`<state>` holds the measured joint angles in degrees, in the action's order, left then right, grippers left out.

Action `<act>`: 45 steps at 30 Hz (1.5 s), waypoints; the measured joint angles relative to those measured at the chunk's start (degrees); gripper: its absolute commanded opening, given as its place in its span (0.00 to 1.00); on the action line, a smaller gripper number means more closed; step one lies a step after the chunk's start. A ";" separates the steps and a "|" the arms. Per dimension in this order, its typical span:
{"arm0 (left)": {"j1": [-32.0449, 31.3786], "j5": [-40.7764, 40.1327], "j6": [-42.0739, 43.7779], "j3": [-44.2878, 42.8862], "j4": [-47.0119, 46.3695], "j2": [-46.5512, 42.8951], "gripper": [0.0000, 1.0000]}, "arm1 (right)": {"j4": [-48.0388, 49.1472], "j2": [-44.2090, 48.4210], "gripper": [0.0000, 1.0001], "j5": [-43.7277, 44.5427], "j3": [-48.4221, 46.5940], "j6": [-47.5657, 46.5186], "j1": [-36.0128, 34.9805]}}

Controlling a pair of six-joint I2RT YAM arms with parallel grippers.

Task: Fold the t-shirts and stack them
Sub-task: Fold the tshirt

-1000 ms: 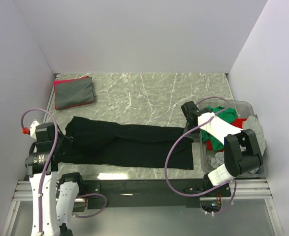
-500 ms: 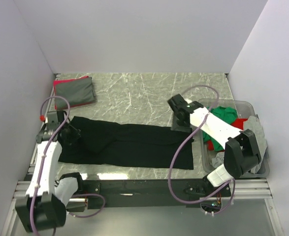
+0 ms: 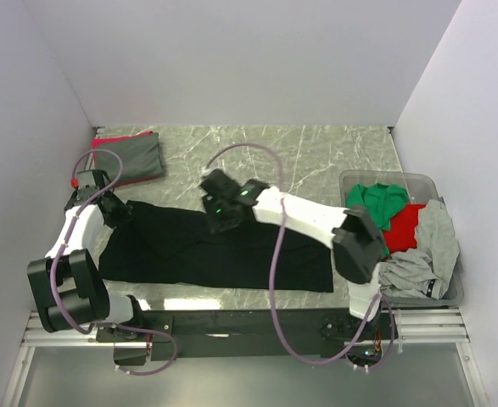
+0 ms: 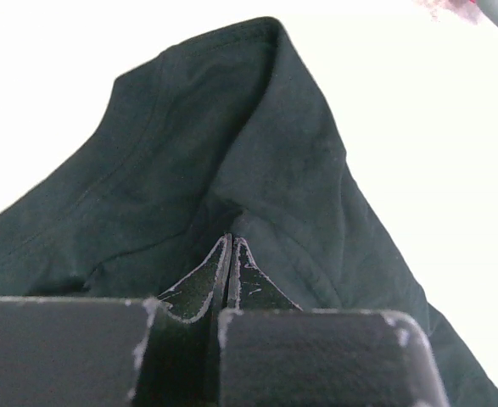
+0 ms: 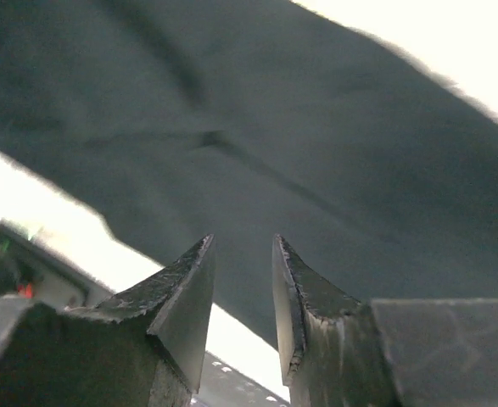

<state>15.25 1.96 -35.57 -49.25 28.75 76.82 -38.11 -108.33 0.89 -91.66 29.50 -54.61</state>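
A large black t-shirt (image 3: 232,254) lies spread lengthwise across the near half of the marble table (image 3: 257,153). My left gripper (image 3: 117,212) is at its far left corner, shut and empty just above the black cloth (image 4: 232,153). My right gripper (image 3: 217,216) hovers over the middle of the shirt's far edge. It is open, with only the black cloth (image 5: 316,127) below the gap (image 5: 241,246). A folded grey t-shirt (image 3: 128,158) with red showing under it lies at the far left.
A clear plastic bin (image 3: 348,180) stands at the right edge, holding a green shirt (image 3: 380,201), a red shirt (image 3: 405,225) and a crumpled grey shirt (image 3: 427,254). White walls close in the left, back and right sides.
My right arm swung from beside the bin leftward to the middle of the black shirt and its jaws opened. My left gripper moved from the near left to the shirt's far left corner, staying shut.
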 measured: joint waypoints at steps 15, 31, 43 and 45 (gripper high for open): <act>2.82 7.28 1.77 0.59 -3.76 2.56 0.00 | 4.94 -18.36 0.42 -10.23 -16.33 -0.76 -11.82; 2.82 8.72 -0.68 2.47 -5.49 2.49 0.00 | 8.09 -28.65 0.50 -5.88 -22.58 -0.87 -12.17; 2.82 8.72 -1.07 4.81 -5.70 0.57 0.00 | 8.57 -31.78 0.42 -2.62 -27.36 -0.66 -12.26; 2.82 8.72 -1.07 4.92 -5.70 0.52 0.00 | 8.52 -31.93 0.35 -2.43 -27.58 -0.59 -12.28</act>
<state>18.06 10.68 -36.64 -44.34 23.05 77.34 -29.58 -140.27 -1.54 -119.24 28.91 -66.89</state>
